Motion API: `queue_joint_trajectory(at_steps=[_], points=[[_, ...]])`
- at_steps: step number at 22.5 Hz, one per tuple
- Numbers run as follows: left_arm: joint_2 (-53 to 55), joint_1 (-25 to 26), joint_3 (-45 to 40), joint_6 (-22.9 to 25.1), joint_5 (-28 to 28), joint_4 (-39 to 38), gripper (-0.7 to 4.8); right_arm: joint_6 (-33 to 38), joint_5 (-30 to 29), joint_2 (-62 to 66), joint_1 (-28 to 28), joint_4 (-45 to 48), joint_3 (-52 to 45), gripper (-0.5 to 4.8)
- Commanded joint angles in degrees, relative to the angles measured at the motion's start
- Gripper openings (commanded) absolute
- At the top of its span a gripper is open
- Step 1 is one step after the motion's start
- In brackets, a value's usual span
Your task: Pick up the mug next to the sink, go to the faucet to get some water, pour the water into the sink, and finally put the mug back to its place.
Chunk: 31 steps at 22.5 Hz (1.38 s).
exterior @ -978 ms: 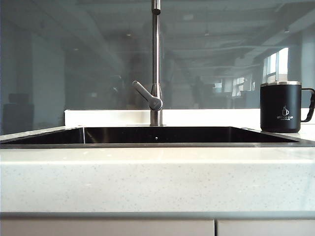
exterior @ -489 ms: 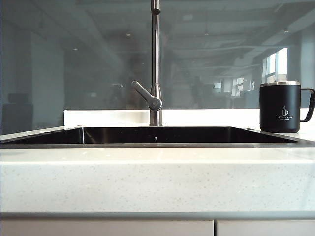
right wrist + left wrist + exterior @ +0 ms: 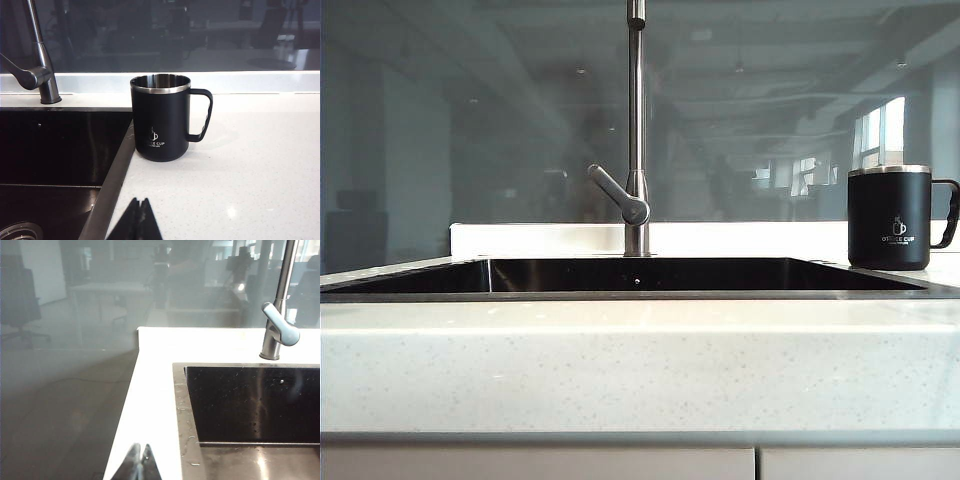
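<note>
The black mug point(image 3: 890, 218) with a silver rim stands upright on the white counter just right of the sink point(image 3: 640, 293), its handle turned away from the basin. The right wrist view has the mug point(image 3: 161, 120) straight ahead of my right gripper point(image 3: 139, 201), which is shut, empty and well short of it. The steel faucet point(image 3: 636, 130) rises behind the sink's middle, lever angled left. My left gripper point(image 3: 140, 447) is shut and empty over the counter strip beside the sink's point(image 3: 187, 410) left rim, with the faucet point(image 3: 280, 305) far off. Neither gripper shows in the exterior view.
A glass wall point(image 3: 470, 130) runs behind the counter's raised back ledge point(image 3: 540, 238). Water drops lie on the sink rim point(image 3: 181, 410) near the left gripper. White counter point(image 3: 250, 180) spreads around the mug. The drain point(image 3: 17, 232) sits in the basin floor.
Nothing in the exterior view has visibly changed; the mug, faucet and sink stay where they were.
</note>
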Motion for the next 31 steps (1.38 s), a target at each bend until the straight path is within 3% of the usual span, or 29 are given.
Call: queue_joint_trajectory(at_steps=[1,31], points=[[0.02,0.13,0.24,-0.02,0.59,0.94,-0.06,-0.22,0.02,-0.13,0.02,0.63,-0.20,-0.05],[0.02,0.07,0.24,-1.18,2.34,-0.33,-0.06,-0.22,0.04,-0.13,0.02,0.63,-0.20,-0.05]])
